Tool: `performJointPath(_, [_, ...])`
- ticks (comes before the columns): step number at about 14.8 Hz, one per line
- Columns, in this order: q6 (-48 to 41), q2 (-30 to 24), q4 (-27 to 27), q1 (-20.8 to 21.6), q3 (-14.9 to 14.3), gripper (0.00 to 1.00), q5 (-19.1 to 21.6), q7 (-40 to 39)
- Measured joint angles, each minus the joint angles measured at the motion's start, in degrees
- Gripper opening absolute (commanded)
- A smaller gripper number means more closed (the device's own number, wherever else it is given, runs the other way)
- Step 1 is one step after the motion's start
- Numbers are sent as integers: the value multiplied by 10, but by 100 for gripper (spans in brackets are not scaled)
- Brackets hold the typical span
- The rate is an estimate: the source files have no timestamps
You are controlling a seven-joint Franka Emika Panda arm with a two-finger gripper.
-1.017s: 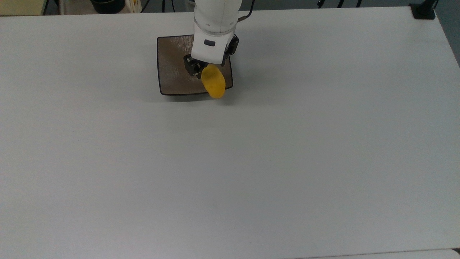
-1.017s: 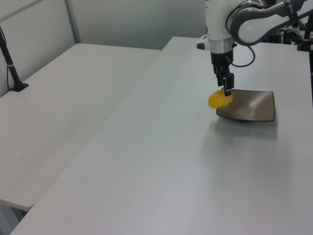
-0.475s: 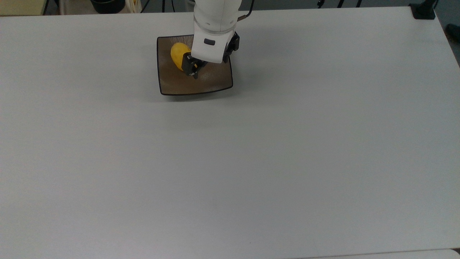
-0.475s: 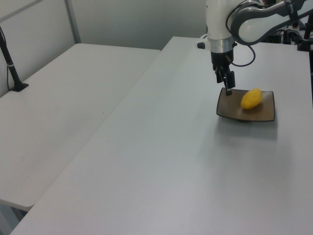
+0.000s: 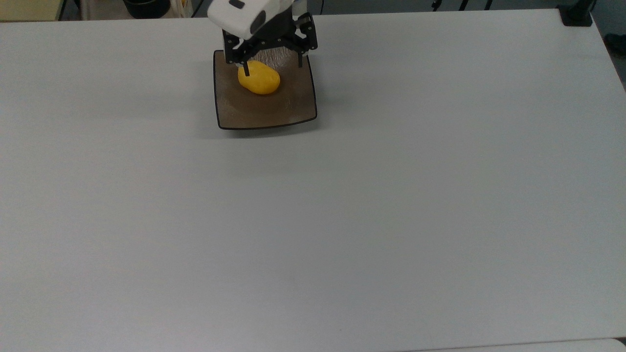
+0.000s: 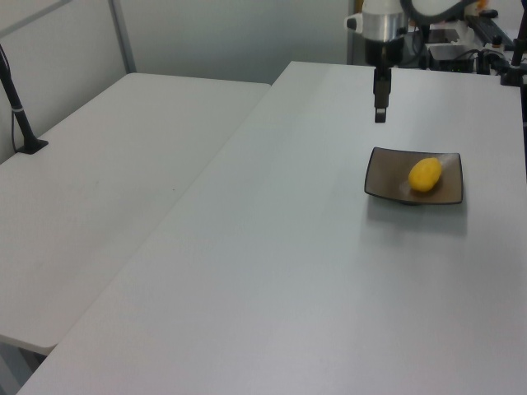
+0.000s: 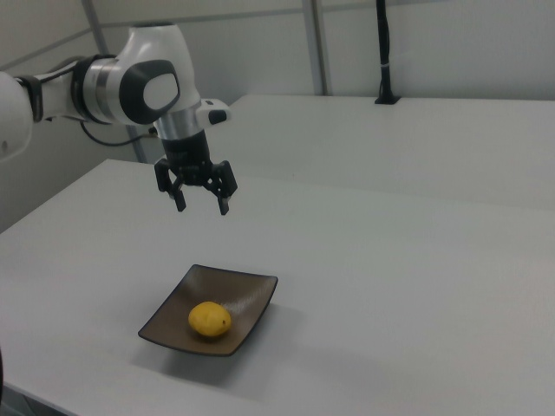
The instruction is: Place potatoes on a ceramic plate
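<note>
So here we've got the potato (image 7: pixel 210 319) lying on the ceramic plate (image 7: pixel 251 299), toward the plate's back half in the top view, near its far edge but not touching the rim as far as we can tell. The plate itself sits close to the far edge of the white table (image 5: pixel 391 195), a bit toward the top view's left. The gripper (image 7: pixel 200 196) hangs in the air well above the plate with its fingers spread wide and nothing between them, so we'd call the job basically done.

On handling: the potato looks smooth, bright yellow and egg-shaped, with an even matte skin. We'd guess it's light and fairly firm, and being rounded it'll want to roll or squirt out of a pinch. If we had to grab it again, we'd go across the short axis at the fattest part of the middle, fingers on the two long sides. The plate's upturned edges should keep it from wandering off.

The plate is square with rounded corners, brown-grey, a thin dark rim and a glossy, slightly streaky surface that catches the light. Being ceramic, it's stiff and chippable, so we wouldn't knock a finger into it. The table is plain, flat and matte.
</note>
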Motion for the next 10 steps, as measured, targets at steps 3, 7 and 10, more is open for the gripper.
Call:
performJointPath(3, [0, -28, 1, 0, -29, 100, 25, 36])
performJointPath(7, [0, -43, 1, 0, -53, 100, 63, 75])
performJointPath(10, [0, -43, 1, 0, -54, 100, 64, 87])
